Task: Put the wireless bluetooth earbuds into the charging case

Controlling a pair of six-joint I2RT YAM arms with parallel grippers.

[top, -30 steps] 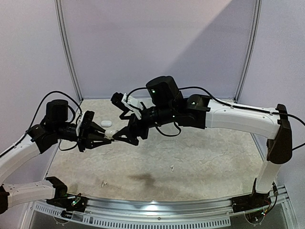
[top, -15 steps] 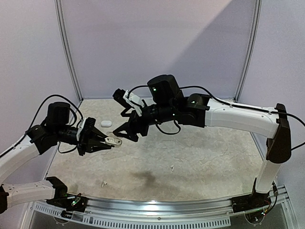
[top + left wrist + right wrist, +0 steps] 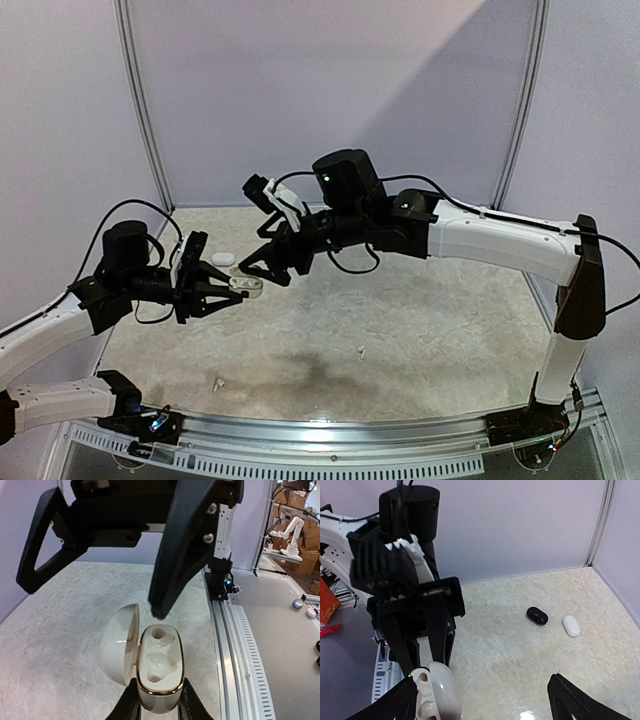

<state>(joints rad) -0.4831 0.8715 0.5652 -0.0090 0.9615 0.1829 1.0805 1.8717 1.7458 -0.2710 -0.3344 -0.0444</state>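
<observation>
Left gripper (image 3: 159, 706) clamped on open white charging case (image 3: 160, 672), right gripper (image 3: 482, 692) wide apart and empty just above it

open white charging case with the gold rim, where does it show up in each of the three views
top external: the open white gold-rimmed charging case is left of centre, above the table, clamped in the left arm's jaws.
left wrist: bottom centre, its lid swung open to the left.
right wrist: bottom-left corner, cut off by the lower edge.
shared landmark: the beige marbled tabletop lies behind it in all three.
</observation>
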